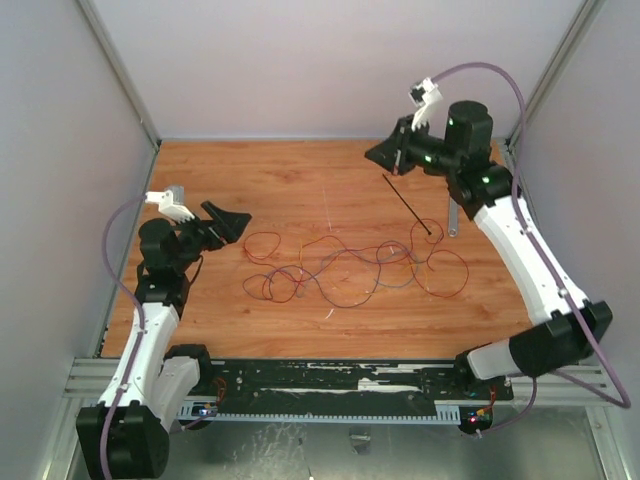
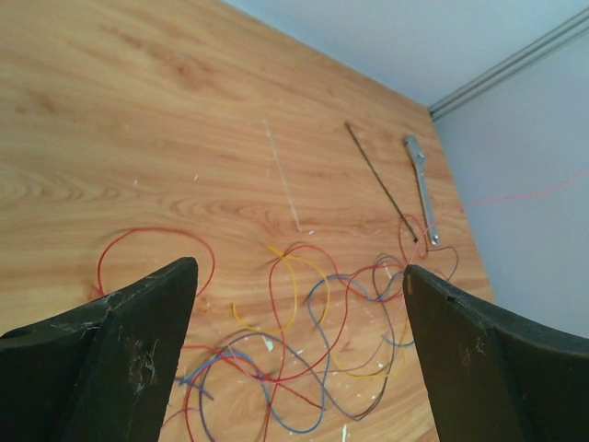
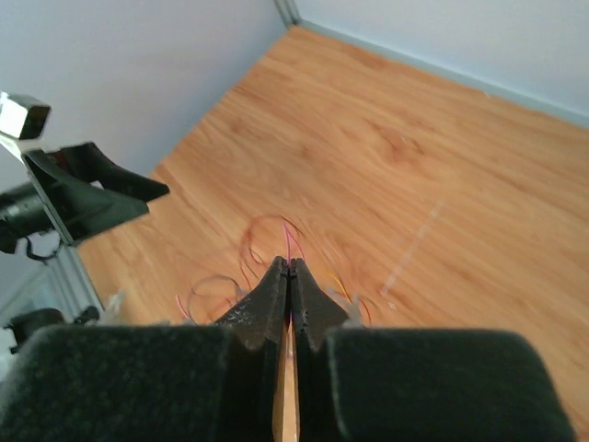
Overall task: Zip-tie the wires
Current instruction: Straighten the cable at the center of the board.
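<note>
- Red wires (image 1: 340, 265) sprawled loose on the wood table (image 1: 250, 180), black zip tie (image 1: 410, 205) lying at their right end
- left gripper (image 2: 299, 269) gaping wide, empty
- right gripper (image 3: 290, 267) pinched on one thin red strand

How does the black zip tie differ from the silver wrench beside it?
The zip tie is black and very thin; the wrench is silver and clearly wider. The zip tie lies diagonally, while the wrench lies nearly straight front to back. Both lie on the table and look similar in length.
</note>
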`<state>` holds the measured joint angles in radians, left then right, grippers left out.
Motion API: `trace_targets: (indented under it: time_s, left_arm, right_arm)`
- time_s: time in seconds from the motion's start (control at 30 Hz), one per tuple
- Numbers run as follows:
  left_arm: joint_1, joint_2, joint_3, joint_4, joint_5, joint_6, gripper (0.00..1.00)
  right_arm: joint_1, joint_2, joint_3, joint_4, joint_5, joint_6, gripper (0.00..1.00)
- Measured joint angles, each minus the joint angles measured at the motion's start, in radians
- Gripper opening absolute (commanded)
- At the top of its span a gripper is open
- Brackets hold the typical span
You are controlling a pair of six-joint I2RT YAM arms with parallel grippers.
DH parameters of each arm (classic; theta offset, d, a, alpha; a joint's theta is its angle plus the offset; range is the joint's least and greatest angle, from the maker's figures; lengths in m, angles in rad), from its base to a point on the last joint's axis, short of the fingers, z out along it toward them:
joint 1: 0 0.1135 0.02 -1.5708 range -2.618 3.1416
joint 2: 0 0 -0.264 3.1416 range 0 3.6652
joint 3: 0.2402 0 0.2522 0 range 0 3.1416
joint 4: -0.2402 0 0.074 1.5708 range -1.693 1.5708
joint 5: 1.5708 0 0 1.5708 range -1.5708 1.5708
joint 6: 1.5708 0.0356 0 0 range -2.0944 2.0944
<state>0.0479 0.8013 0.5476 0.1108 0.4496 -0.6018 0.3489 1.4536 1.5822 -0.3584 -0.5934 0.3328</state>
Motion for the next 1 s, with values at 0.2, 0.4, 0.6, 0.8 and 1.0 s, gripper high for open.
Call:
trace_targets:
  time_s: [0.2, 0.4, 0.6, 0.8, 1.0]
  left_arm:
    - [0.0, 0.002, -0.068, -0.008, -0.031, -0.021, 0.98]
    - [0.0, 0.01, -0.082, -0.011, -0.069, -0.058, 0.98]
    - [0.0, 0.031, -0.083, -0.012, -0.09, -0.075, 0.98]
    - [0.0, 0.033, -0.083, -0.011, -0.098, -0.076, 0.98]
    - [0.0, 0.041, -0.083, -0.011, -0.098, -0.076, 0.98]
  right_arm:
    - [0.0, -0.183, -0.165, -0.079, 0.214, -0.078, 0.0]
    - [-0.046, -0.299, -0.251, -0.158, 0.478, -0.102, 0.0]
    - [-0.103, -0.348, -0.272, -0.216, 0.678, -0.107, 0.0]
    - [-0.146, -0.378, -0.374, -0.232, 0.797, -0.121, 0.03]
    - [-0.228, -0.398, -0.571, -0.209, 0.837, -0.122, 0.0]
